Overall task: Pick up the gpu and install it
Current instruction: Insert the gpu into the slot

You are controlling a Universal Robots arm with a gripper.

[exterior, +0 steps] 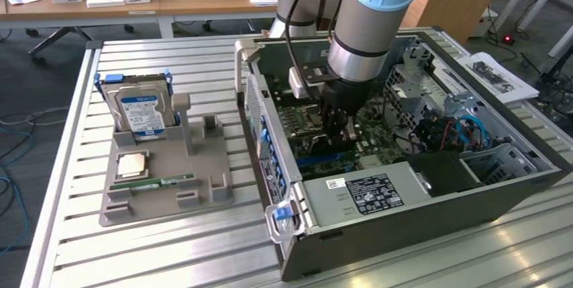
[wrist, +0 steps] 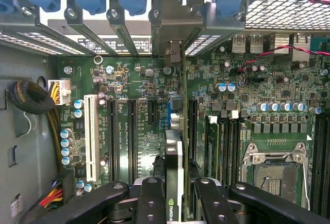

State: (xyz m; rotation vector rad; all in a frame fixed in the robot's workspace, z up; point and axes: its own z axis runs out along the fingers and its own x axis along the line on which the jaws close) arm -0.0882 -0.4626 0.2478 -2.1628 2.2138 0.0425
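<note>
The gpu point(wrist: 174, 152) sits edge-on between my fingers point(wrist: 149, 198). My gripper point(wrist: 174, 188) is partly closed and clamped on it, so the pick-up is done. Beyond my fingertips the card stands over the motherboard point(wrist: 129, 131), in line with the long expansion slots, its bracket end toward the rear slot covers point(wrist: 118, 33). I can't tell whether it's seated, so I judge the install unfinished. Farther off, outside the computer case point(exterior: 403, 234), the hard drive point(exterior: 141, 115) stands in its grey tray point(exterior: 206, 194).
</note>
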